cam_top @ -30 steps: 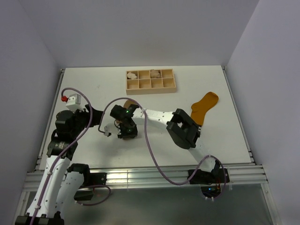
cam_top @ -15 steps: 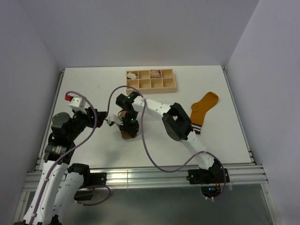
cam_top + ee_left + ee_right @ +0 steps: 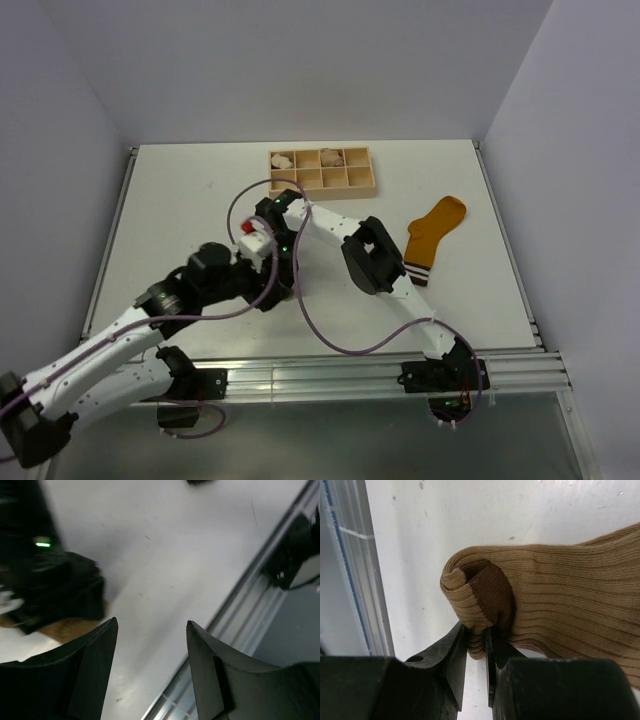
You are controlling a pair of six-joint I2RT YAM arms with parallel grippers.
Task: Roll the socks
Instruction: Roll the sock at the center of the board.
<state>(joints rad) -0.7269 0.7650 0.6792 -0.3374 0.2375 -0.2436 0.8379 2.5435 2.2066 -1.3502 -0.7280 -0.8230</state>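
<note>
Right wrist view shows the right gripper (image 3: 476, 635) pinched almost closed on the curled end of the tan sock (image 3: 560, 595). This soft, light ribbed knit will likely unroll unless gripped through several layers at that curl, and it lies mid-table (image 3: 180, 200) toward the near edge. The left gripper (image 3: 151, 625) hangs beside it, jaws well apart and holding nothing, the mustard sock (image 3: 432, 232) lies flat near the right edge, and the wooden tray (image 3: 322, 193) by the far edge holds pale bundles (image 3: 283, 159) in two far-row compartments.

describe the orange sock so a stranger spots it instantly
On the table, look right of the wooden tray. The mustard-orange sock lies there. Its brown-and-white striped cuff sets it apart from the tan sock pinched in the right hand.
</note>
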